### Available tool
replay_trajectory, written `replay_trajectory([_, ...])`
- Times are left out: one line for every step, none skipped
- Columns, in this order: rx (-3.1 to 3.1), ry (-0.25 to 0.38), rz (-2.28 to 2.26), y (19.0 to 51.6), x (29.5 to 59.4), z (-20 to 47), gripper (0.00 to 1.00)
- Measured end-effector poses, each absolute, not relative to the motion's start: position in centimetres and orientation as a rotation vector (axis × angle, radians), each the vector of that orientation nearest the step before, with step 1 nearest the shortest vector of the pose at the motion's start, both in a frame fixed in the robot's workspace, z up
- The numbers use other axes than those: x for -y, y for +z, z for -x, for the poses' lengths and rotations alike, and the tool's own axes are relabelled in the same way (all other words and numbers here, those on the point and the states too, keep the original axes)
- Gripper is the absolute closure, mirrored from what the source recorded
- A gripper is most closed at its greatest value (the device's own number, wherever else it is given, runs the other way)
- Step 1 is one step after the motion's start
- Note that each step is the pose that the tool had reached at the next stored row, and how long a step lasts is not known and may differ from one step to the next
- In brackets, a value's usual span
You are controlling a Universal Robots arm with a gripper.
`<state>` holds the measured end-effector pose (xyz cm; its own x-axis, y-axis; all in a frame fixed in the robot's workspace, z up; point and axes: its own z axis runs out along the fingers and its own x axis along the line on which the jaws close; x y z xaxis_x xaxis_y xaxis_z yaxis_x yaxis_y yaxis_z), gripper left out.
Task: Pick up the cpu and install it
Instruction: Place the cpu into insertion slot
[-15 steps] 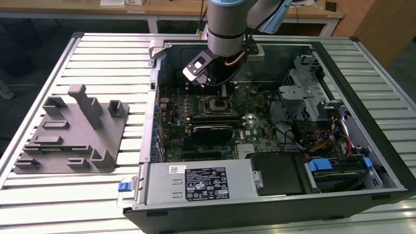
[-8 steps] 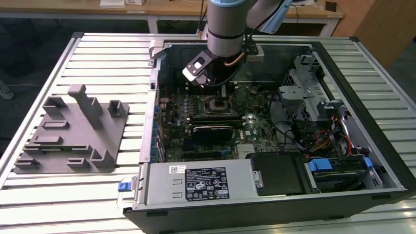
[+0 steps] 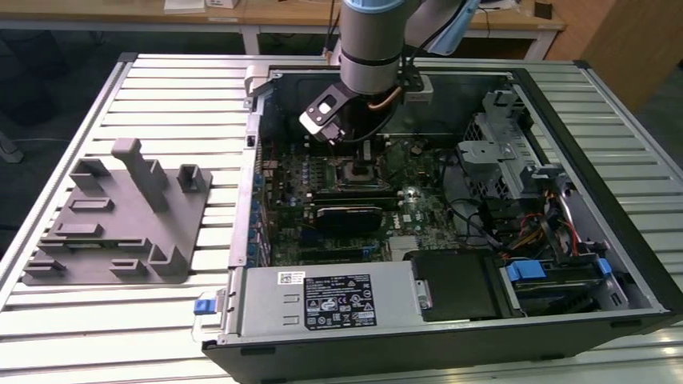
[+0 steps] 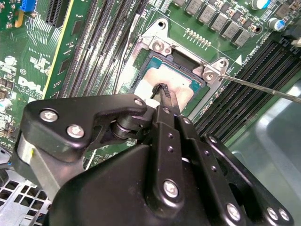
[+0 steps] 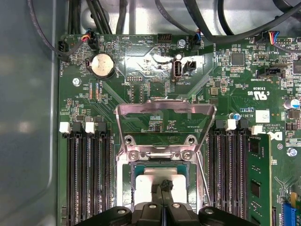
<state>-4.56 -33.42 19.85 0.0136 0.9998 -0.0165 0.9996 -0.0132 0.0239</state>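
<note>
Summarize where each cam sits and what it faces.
Exterior view: off-arm, high, looking down into the open computer case; arm reaches in.
First wrist view: on the wrist, squarely facing the motherboard; jaws show.
Second wrist view: on the wrist, slanting down past the jaws.
Shared: both wrist views show shut jaws at the cpu.

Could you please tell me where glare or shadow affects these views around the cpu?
Second wrist view: the cpu glares near white, detail washed out; first wrist view: the same bright patch, soft reflections on the grey case wall; exterior view: the motherboard sits dim.
</note>
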Motion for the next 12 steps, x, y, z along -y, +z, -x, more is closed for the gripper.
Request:
replay_trajectory([-2.186, 0.008, -2.216, 19.84, 33.42, 4.56, 0.89])
replay_trajectory([-2.186, 0.008, -2.216, 19.84, 33.42, 4.56, 0.89])
replay_trajectory([-2.186, 0.008, -2.216, 19.83, 33.42, 4.55, 0.89])
replay_trajectory([-2.186, 0.008, -2.216, 19.83, 33.42, 4.55, 0.89])
replay_trajectory([-2.186, 0.008, -2.216, 19.82, 33.42, 4.55, 0.89])
replay_trajectory([-2.186, 0.008, -2.216, 19.83, 33.41, 4.55, 0.89])
replay_trajectory([-2.186, 0.009, -2.216, 19.86, 33.41, 4.55, 0.89])
replay_trajectory([-2.187, 0.010, -2.216, 19.92, 33.40, 4.54, 0.89])
replay_trajectory([-2.187, 0.010, -2.216, 20.05, 33.40, 4.54, 0.89])
replay_trajectory([-2.186, 0.008, -2.216, 20.23, 33.41, 4.55, 0.89])
replay_trajectory([-2.186, 0.009, -2.216, 20.41, 33.41, 4.55, 0.89])
replay_trajectory([-2.186, 0.009, -2.216, 20.61, 33.41, 4.55, 0.89])
